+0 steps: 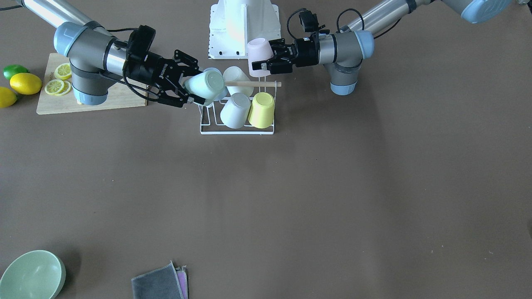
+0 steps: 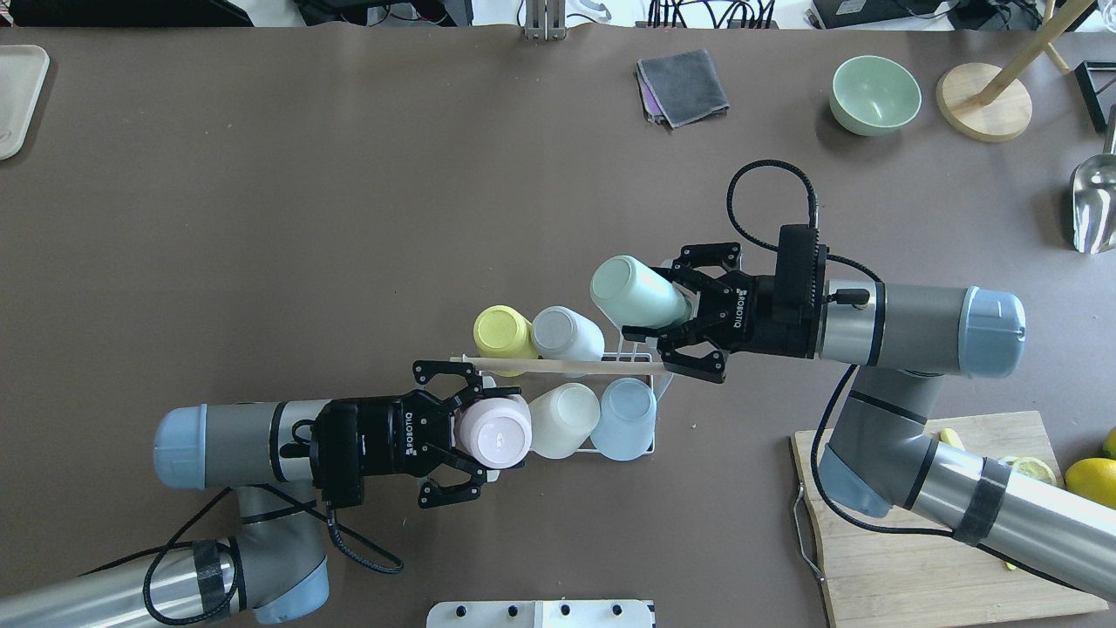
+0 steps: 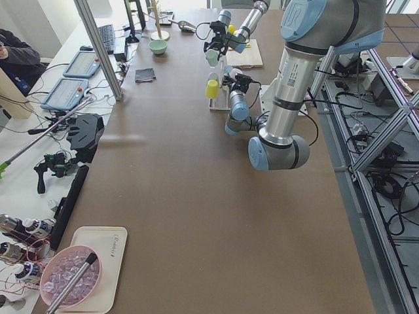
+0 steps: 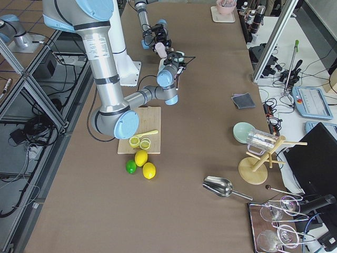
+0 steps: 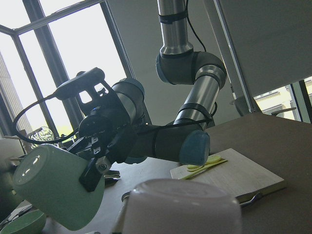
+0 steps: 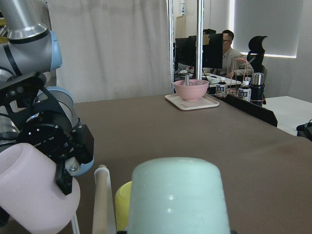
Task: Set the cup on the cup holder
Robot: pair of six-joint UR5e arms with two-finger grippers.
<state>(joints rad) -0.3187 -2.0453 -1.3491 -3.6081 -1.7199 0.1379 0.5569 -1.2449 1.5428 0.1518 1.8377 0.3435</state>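
The cup holder (image 2: pixel 629 360) is a white wire rack with a wooden rod (image 2: pixel 558 367) on top, at the table's middle near the robot; it also shows in the front-facing view (image 1: pixel 237 132). Yellow (image 2: pixel 503 332), grey (image 2: pixel 567 332), cream (image 2: pixel 564 420) and light blue (image 2: pixel 626 419) cups sit upside down on it. My right gripper (image 2: pixel 667 307) is shut on a mint green cup (image 2: pixel 636 293), tilted above the rack's far right corner. My left gripper (image 2: pixel 481 430) is shut on a pink cup (image 2: pixel 493 433) at the rack's near left corner; whether it rests on a prong I cannot tell.
A wooden cutting board (image 2: pixel 915 541) with lemon slices lies under my right arm, with lemons (image 1: pixel 25 83) and a lime (image 1: pixel 14 70) beside it. A green bowl (image 2: pixel 874 94), a folded grey cloth (image 2: pixel 682 85), a wooden stand (image 2: pixel 983 100) and a metal scoop (image 2: pixel 1094 205) lie along the far side.
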